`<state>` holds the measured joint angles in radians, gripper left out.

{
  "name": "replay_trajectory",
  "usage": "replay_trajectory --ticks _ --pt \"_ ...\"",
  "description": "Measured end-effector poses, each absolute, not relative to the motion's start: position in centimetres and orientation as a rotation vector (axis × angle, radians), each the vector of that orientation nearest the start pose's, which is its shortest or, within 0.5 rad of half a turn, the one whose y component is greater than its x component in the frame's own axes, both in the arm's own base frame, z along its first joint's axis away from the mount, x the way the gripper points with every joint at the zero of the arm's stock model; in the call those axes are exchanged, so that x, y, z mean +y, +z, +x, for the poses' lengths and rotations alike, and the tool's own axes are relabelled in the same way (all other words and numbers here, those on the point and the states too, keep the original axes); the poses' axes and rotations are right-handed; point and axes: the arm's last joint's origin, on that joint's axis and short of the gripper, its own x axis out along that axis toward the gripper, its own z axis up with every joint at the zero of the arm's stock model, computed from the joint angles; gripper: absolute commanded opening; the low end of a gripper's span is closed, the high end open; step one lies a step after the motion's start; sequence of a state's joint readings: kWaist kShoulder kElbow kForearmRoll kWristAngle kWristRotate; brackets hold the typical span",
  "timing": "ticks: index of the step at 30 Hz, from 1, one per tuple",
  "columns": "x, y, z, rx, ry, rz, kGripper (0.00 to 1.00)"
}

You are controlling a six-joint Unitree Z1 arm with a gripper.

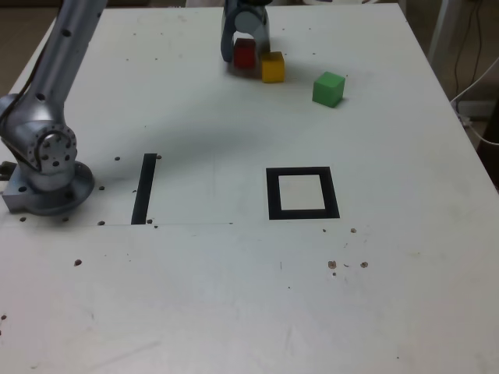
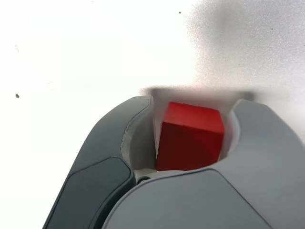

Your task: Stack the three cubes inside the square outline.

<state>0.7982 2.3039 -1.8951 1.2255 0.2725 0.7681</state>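
Red cube [image 1: 244, 53] beside yellow cube [image 1: 273, 67]; green cube [image 1: 328, 88] apart; square outline [image 1: 302, 193] empty.

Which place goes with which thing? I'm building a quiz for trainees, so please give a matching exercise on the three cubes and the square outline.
Things:
1. red cube
2. yellow cube
3. green cube
4. square outline

Places:
A. alone, farthest toward the exterior view's right
B. nearer the camera, nothing on it
C. between the jaws of the gripper
D. right beside the red one

Pairs: 1-C, 2-D, 3-A, 4-B
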Motion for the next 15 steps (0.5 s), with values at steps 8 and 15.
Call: replay_trajectory --ticks 8,15 --pt "32.5 22.7 30.0 1.788 0.161 0.106 0.26" --pt "29.9 25.4 29.3 1.767 0.174 0.120 0.26"
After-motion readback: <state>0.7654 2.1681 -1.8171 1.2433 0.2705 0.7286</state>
